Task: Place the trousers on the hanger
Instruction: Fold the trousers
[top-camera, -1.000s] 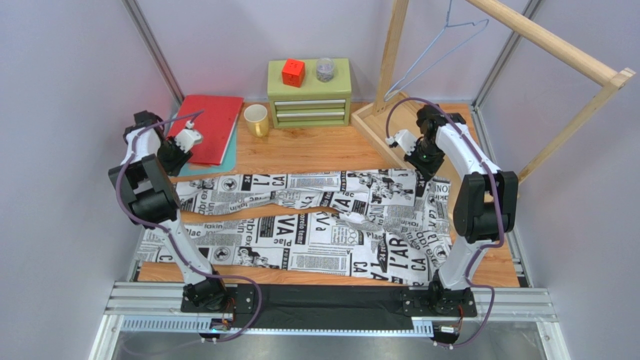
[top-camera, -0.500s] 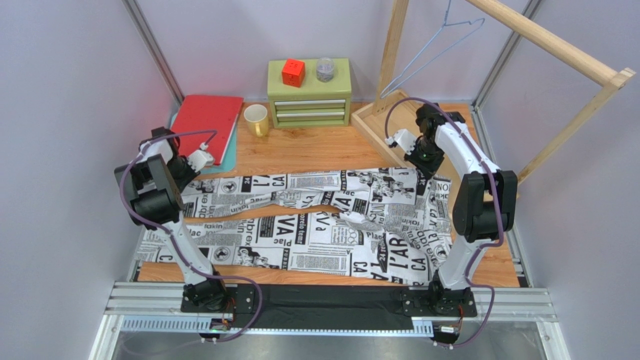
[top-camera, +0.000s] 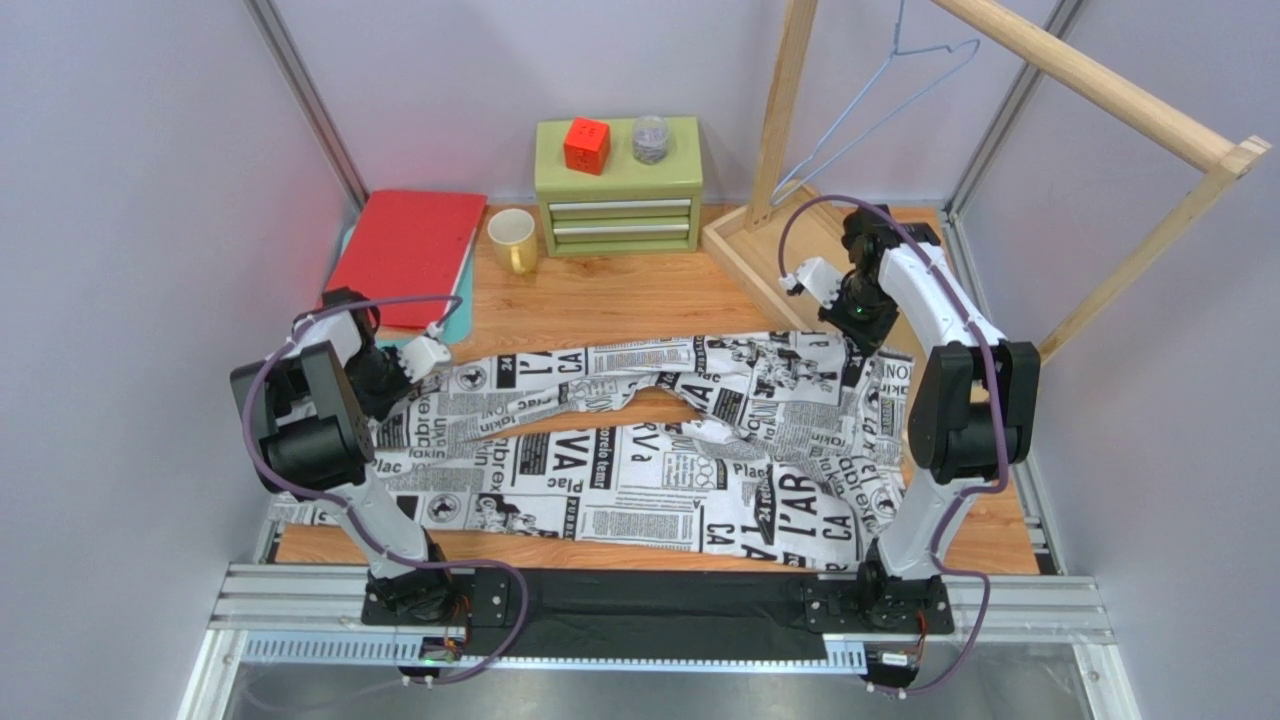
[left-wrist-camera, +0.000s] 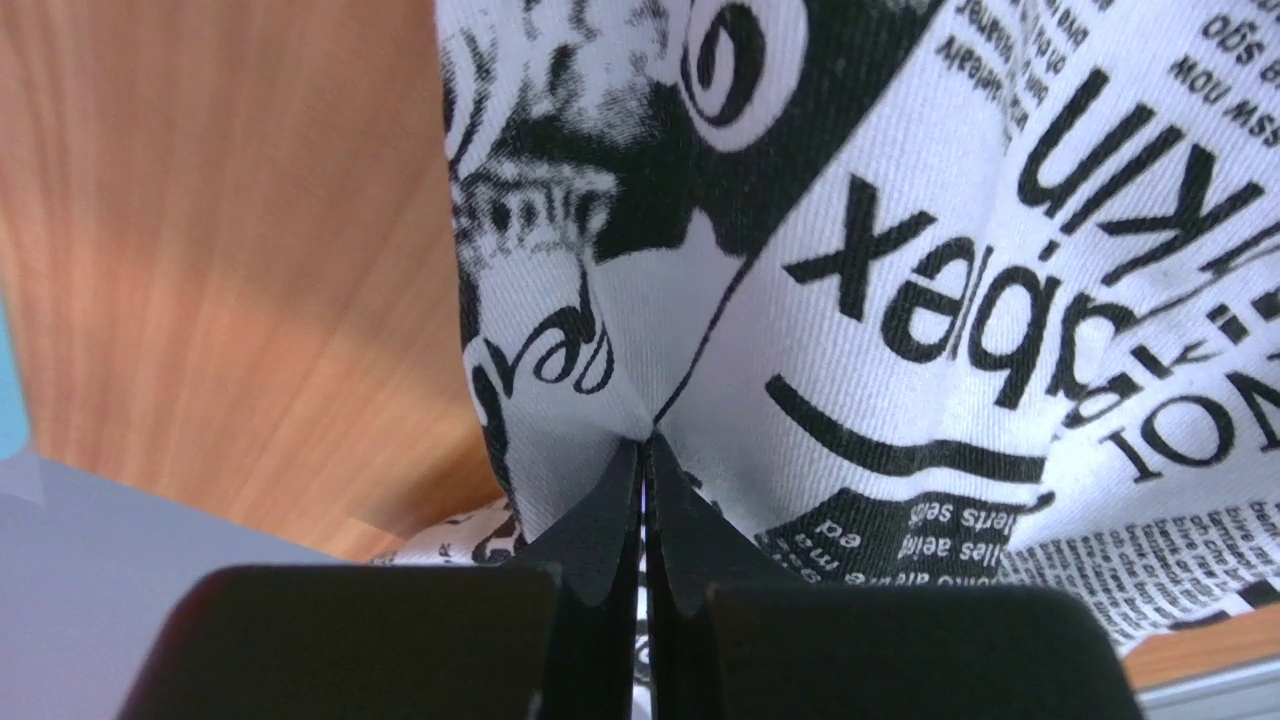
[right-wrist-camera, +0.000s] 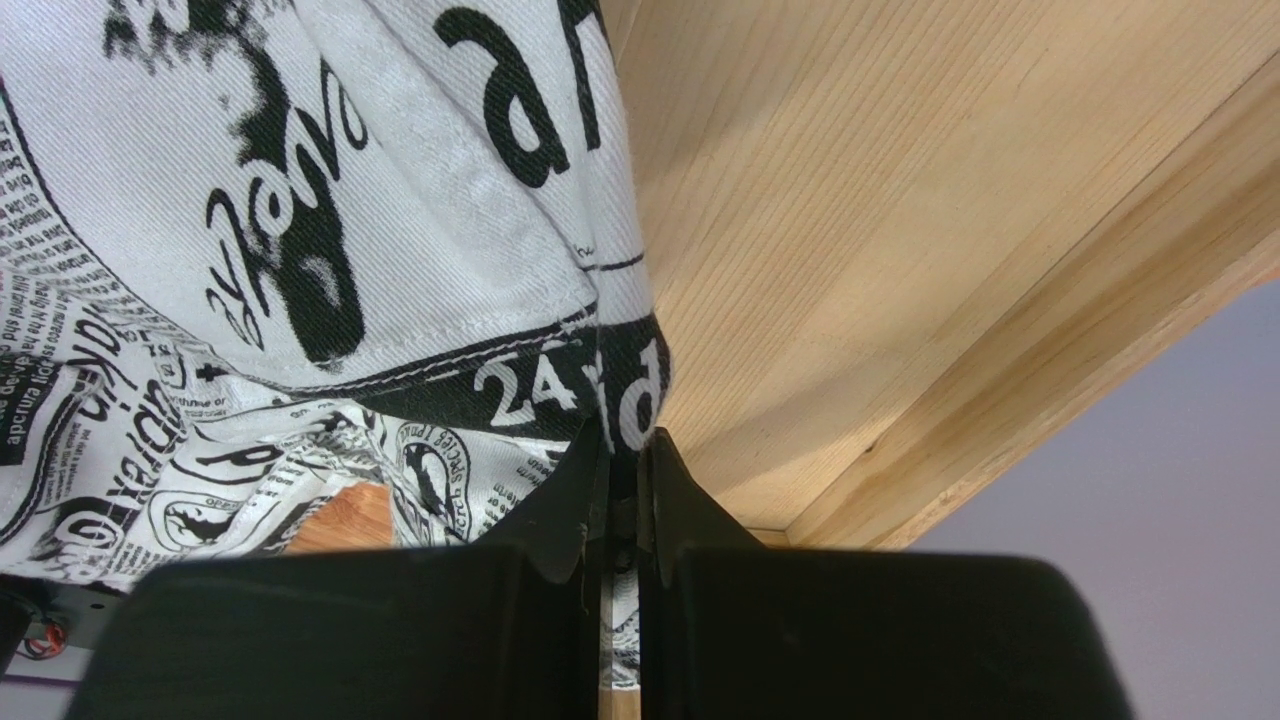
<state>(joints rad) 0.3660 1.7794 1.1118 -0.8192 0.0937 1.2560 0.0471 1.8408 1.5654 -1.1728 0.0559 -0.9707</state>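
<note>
Clamping left claw (top-camera: 422, 356) and right claw (top-camera: 831, 294) shut on opposite ends of soft white newsprint-patterned cloth trousers (top-camera: 646, 450) sprawled across the table (top-camera: 601, 308); risking shallow pinches slipping when lifting toward the thin pale blue-grey wire hanger (top-camera: 876, 93).

Matt woven cloth trousers (left-wrist-camera: 932, 270) lie on smooth, grained wooden table (left-wrist-camera: 226, 225).

Trousers (top-camera: 646, 480): spread across the middle of the table (top-camera: 601, 308), bare wood showing between the legs.
Left gripper (top-camera: 394, 375): middle left, at the far leg's end.
Right gripper (top-camera: 857, 318): upper right, at the waist end.
Hanger (top-camera: 879, 98): top right, hanging on the wooden rack (top-camera: 1112, 93).
Drawer chest (top-camera: 619, 203): top centre.
Cup (top-camera: 513, 239): just left of the chest.
</note>
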